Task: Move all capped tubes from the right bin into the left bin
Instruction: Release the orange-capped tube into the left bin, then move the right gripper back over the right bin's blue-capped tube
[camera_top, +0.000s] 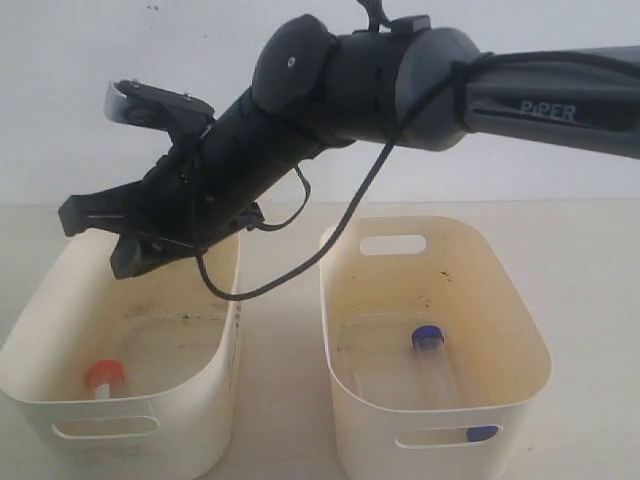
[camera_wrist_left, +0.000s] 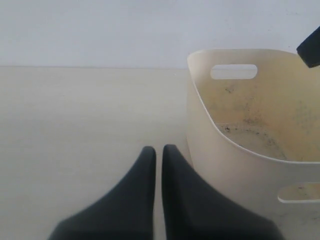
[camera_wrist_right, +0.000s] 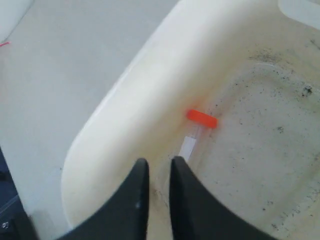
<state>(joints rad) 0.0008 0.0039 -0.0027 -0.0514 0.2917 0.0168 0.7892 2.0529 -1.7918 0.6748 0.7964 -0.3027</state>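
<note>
A red-orange capped tube (camera_top: 103, 377) lies on the speckled floor of the left bin (camera_top: 222, 330). My right gripper (camera_top: 125, 262) has reached across the middle and hangs over that bin's far end. In the right wrist view its jaws (camera_wrist_right: 160, 162) stand a little open with nothing between them, high above the bin floor and well short of the tube (camera_wrist_right: 202, 119) near the bin wall (camera_wrist_right: 115, 100). The right bin (camera_top: 505, 275) holds one blue capped tube (camera_top: 428, 337), and a second blue cap (camera_top: 482, 434) shows through its front handle slot. My left gripper (camera_wrist_left: 156, 149) is shut and empty, over the table beside the left bin (camera_wrist_left: 220, 165).
The two tubs stand side by side on a pale table (camera_top: 280, 400) with a narrow gap between them. The right arm (camera_top: 400, 75) spans the space above both bins, with a loose black cable (camera_top: 300, 275) hanging from it. A white wall is behind.
</note>
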